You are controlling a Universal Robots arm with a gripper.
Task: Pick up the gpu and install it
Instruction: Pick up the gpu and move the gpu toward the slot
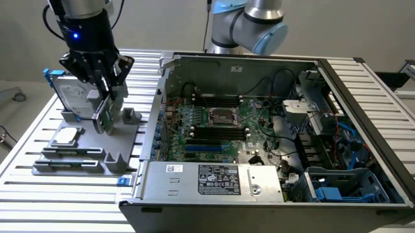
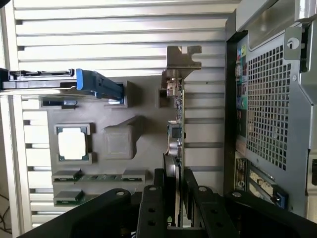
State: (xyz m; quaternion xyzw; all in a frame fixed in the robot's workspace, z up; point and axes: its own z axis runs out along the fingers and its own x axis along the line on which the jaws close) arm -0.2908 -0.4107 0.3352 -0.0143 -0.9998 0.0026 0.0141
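The gpu (image 1: 108,115) stands on edge at the grey fixture tray (image 1: 84,158), on the exterior view's left, its green board facing outward. My gripper (image 1: 106,90) reaches down from above and is shut on the card's upper edge. In the wrist view the gpu (image 2: 176,124) appears edge-on, with its silver end bracket (image 2: 182,59) at the far end. A black finger (image 2: 157,196) presses each face of the card. I cannot tell whether the card's lower edge still rests in the tray's slot.
A silver hard drive in a blue frame (image 1: 68,94) stands upright just behind the gpu. A processor chip (image 1: 67,137) lies in the tray. The open computer case (image 1: 272,131) sits to the exterior view's right, with the motherboard's blue slots (image 1: 204,145) and power supply (image 1: 214,180).
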